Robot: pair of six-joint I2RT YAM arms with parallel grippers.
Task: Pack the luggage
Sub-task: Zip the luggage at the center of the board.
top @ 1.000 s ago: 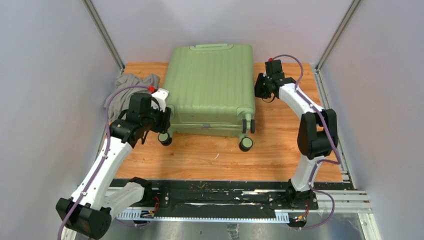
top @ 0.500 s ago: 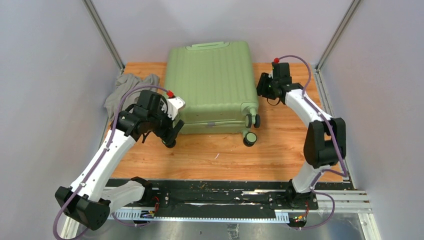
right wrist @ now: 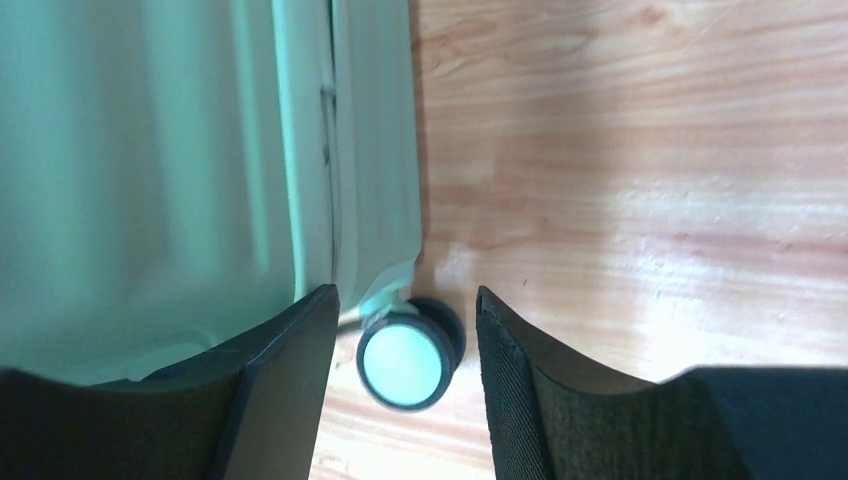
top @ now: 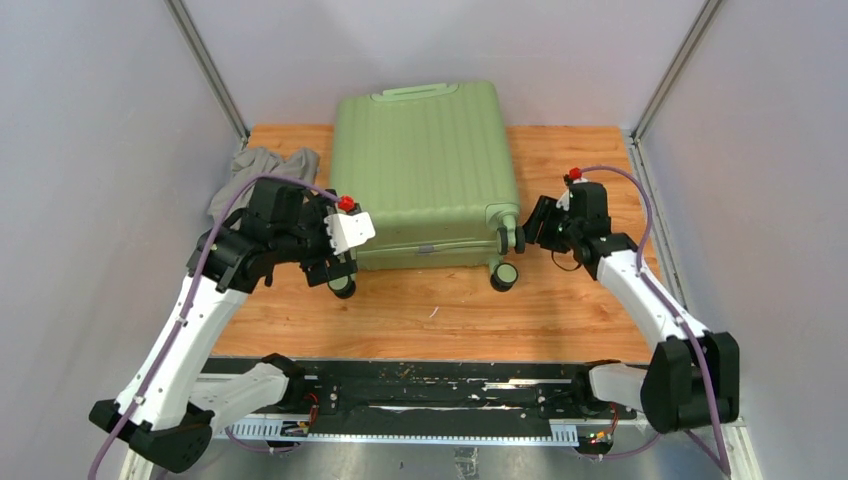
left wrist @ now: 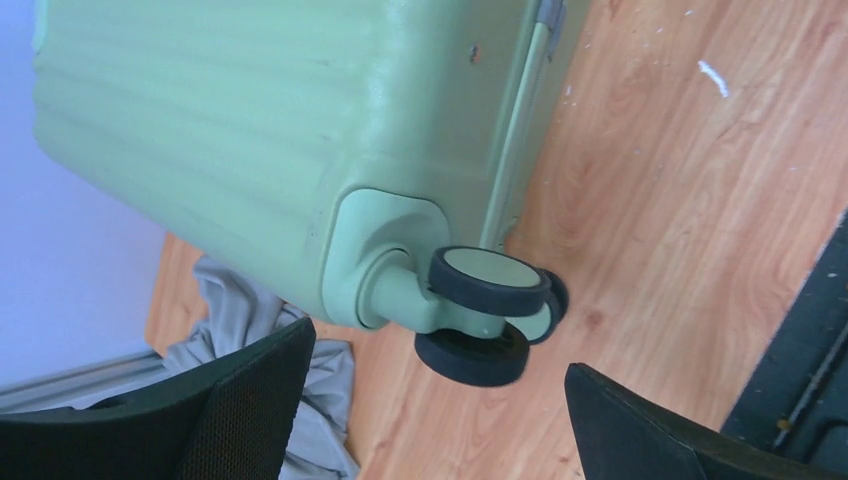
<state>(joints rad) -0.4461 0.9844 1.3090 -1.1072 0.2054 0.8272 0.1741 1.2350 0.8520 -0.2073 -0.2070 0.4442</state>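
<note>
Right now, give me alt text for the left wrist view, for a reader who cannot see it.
A corner of the light-green luggage rests on the wooden table, its double wheel jutting toward the camera. The left gripper is open, its black fingers framing the wheel without touching it; a grey cloth lies crumpled beside the case.

- The luggage [top: 425, 170] is light green, with straight ribbed lines running along its shell.
- Its wheels [left wrist: 490, 282] are black round the edge and pale green in the middle.
- The table [top: 560, 310] is orange-brown wood with darker wavy lines.
- The cloth [top: 262, 168] is plain grey.
- The left arm [top: 190, 330] and right arm [top: 650, 300] are white and black, with purple cables [top: 614, 170] and little red caps [top: 346, 204].
- The left gripper [left wrist: 440, 350] and right gripper [right wrist: 405, 300] have black fingers with a fine woven look.
- The walls [top: 90, 150] are pale grey.
</note>
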